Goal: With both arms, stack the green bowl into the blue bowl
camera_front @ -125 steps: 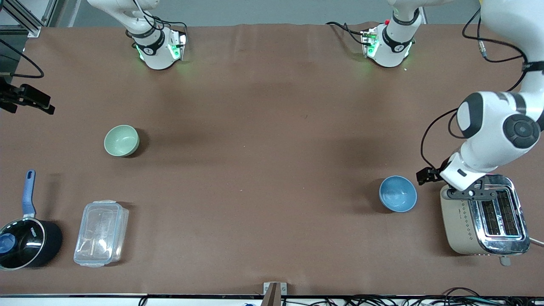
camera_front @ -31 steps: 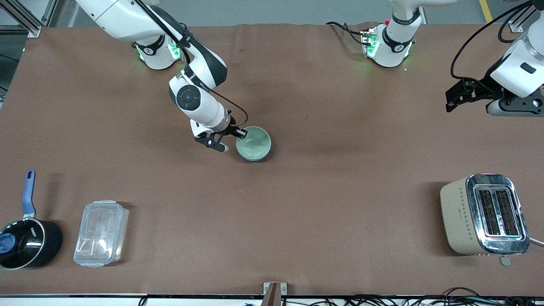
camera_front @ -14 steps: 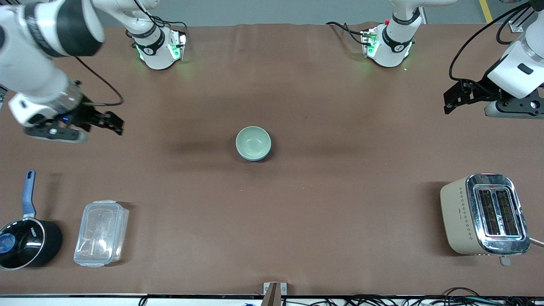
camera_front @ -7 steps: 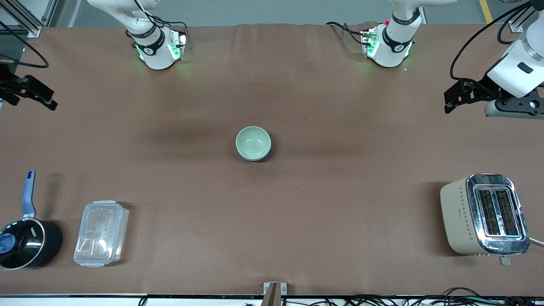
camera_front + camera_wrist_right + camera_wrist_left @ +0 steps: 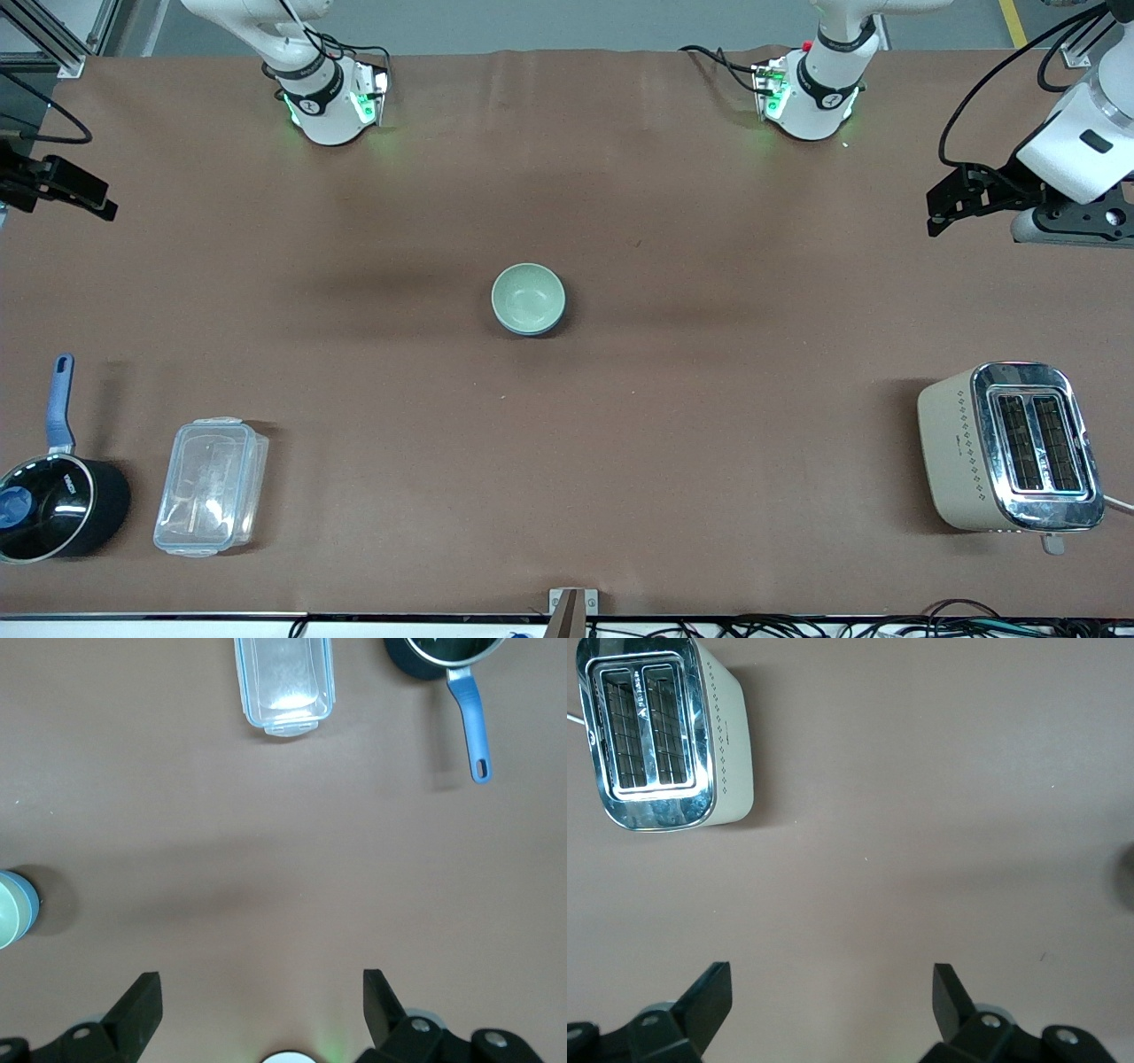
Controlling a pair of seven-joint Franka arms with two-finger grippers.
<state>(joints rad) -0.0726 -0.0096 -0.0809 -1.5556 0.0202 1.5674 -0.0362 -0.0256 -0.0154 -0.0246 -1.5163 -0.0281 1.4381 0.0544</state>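
The green bowl (image 5: pixel 528 296) sits nested in the blue bowl (image 5: pixel 530 331) at the middle of the table; only a thin blue edge shows under it. Both also show at the edge of the right wrist view, the green bowl (image 5: pixel 7 909) inside the blue bowl (image 5: pixel 32 896). My right gripper (image 5: pixel 102 202) is open and empty, up over the table's edge at the right arm's end (image 5: pixel 261 992). My left gripper (image 5: pixel 932 213) is open and empty, up over the table at the left arm's end (image 5: pixel 833 988). Neither touches the bowls.
A toaster (image 5: pixel 1010 447) stands near the front camera at the left arm's end (image 5: pixel 660 735). A clear plastic container (image 5: pixel 211 486) and a black saucepan (image 5: pixel 55 509) with a blue handle stand near the front camera at the right arm's end.
The right gripper has let go of the green bowl in the blue bowl and drawn back to its end of the table. The left arm has moved up. The bowls have come together at the middle of the table.
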